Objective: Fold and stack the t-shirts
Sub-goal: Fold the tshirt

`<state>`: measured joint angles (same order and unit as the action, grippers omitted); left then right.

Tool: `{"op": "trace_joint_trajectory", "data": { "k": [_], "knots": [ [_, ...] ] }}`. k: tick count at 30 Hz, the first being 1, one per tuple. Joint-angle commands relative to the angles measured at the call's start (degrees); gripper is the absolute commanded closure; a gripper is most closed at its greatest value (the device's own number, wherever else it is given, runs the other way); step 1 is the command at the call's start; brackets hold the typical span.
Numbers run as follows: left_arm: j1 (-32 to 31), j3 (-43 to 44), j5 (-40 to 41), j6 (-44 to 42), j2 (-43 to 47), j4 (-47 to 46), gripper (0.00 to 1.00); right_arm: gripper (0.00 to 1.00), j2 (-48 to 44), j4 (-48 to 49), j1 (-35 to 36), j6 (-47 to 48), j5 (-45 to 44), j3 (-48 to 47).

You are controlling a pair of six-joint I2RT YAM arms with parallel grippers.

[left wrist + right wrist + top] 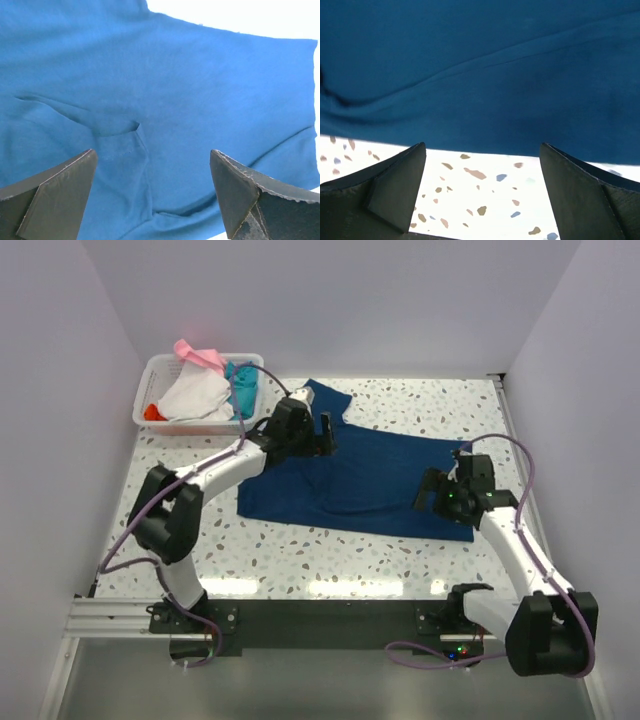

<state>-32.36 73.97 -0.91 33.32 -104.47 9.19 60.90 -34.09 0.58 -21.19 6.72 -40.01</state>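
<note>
Jaws spread: left arm (pixel 215 472) over navy t-shirt (pixel 370 475), right arm (pixel 515 540) at its edge.

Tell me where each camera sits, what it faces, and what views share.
Top external: above the near edge; looks down on table, navy t-shirt, basket; left arm, right arm show.
Left wrist: looks down at the t-shirt; open left gripper shows.
Right wrist: faces t-shirt edge and table; open right gripper shows.
Shared: the navy t-shirt.
</note>
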Motion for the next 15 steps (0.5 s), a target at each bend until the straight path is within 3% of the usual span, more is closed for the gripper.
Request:
{"op": "trace_joint_trajectory", "data": {
  "k": [1, 7, 15],
  "knots": [
    [0.63, -1.81, 4.86, -1.59, 6.20, 0.21, 0.00, 0.01, 3.59, 3.49, 6.17, -0.33, -1.45, -1.91],
    [4.49, -5.06, 1.79, 1.48, 3.31, 1.19, 0.00, 0.01, 13.26, 8.15, 14.09, -3.15, -4.17, -6.39],
    [5.73, -13.32, 0.73, 3.50, 2.59, 1.71, 0.00, 0.01, 21.89, 8.68, 16.38, -5.09, -6.01, -5.09]
  ]
}}
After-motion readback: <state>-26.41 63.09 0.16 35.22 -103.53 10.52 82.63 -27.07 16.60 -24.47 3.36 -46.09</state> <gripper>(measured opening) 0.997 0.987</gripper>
